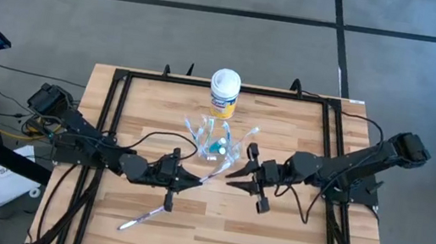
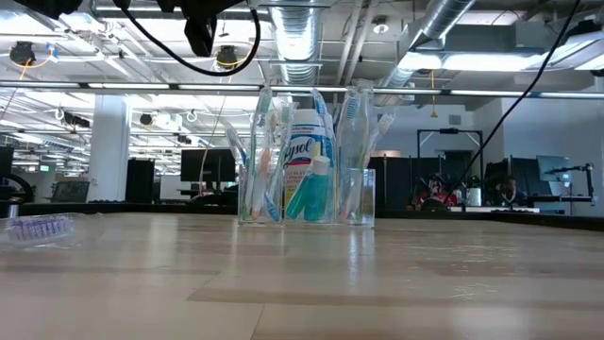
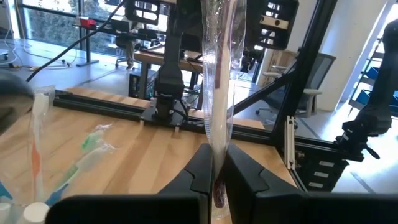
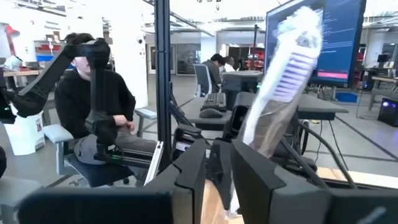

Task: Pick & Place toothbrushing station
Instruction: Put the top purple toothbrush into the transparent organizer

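A small see-through cup (image 1: 216, 149) stands on the table's middle, holding several wrapped toothbrushes and a teal tube (image 2: 307, 194). My left gripper (image 1: 201, 178) is just near-left of the cup and shut on a plastic-wrapped toothbrush (image 3: 219, 93). My right gripper (image 1: 233, 175) is just near-right of the cup and slightly open, with nothing between its fingers. One more toothbrush (image 1: 141, 216) lies flat on the table near the front left; its purple head shows in the low view (image 2: 38, 227). My left gripper pinches the wrapped toothbrush's handle (image 3: 217, 163) between its two fingers (image 3: 200, 169), close to one end. The long rest of the brush rises steeply from the fingertips, across the fingers' direction. It does not show in the low view at table height. My right gripper holds nothing between its two fingers (image 4: 252, 177). The brush seen past its fingertips is the one in my left gripper.
A taller yellow canister with a white lid (image 1: 224, 93) stands just behind the cup. A black frame rail (image 1: 107, 123) runs around the tabletop. A person sits beyond the table in the right wrist view (image 4: 93, 93). Bare wood lies at the near right (image 1: 270, 240).
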{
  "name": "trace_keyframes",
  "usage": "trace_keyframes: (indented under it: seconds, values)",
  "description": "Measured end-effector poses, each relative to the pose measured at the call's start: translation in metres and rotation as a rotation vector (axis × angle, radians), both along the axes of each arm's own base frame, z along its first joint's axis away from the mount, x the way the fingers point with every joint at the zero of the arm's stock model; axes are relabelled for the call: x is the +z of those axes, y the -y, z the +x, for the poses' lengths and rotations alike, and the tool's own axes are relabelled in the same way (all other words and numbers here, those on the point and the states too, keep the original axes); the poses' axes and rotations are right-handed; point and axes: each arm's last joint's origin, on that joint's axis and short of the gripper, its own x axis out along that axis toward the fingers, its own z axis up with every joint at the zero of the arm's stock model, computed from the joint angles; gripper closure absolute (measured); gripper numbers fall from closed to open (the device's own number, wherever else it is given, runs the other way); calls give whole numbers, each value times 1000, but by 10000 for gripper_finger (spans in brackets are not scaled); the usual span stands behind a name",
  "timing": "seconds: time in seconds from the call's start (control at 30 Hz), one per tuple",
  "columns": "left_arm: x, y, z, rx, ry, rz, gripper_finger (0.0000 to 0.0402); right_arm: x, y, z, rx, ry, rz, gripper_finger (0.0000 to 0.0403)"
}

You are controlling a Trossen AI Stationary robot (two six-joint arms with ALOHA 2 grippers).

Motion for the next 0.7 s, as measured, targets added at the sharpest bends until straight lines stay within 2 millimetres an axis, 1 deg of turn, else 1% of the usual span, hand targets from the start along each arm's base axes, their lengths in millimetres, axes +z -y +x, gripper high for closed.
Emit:
trace_keyframes:
  seconds: [0.17, 0.5, 0.6, 0.7]
  values:
    - [0, 0, 0, 0, 1, -1, 392, 1, 5, 1, -14, 15, 4, 320]
    - [0, -2, 1, 10, 4, 12, 392, 7, 12, 2, -37, 68, 32, 245]
    - [1, -5, 2, 24, 4, 11, 392, 8, 14, 3, -43, 73, 40, 233]
    - [1, -9, 4, 43, 5, 10, 392, 8, 14, 3, -42, 72, 39, 230]
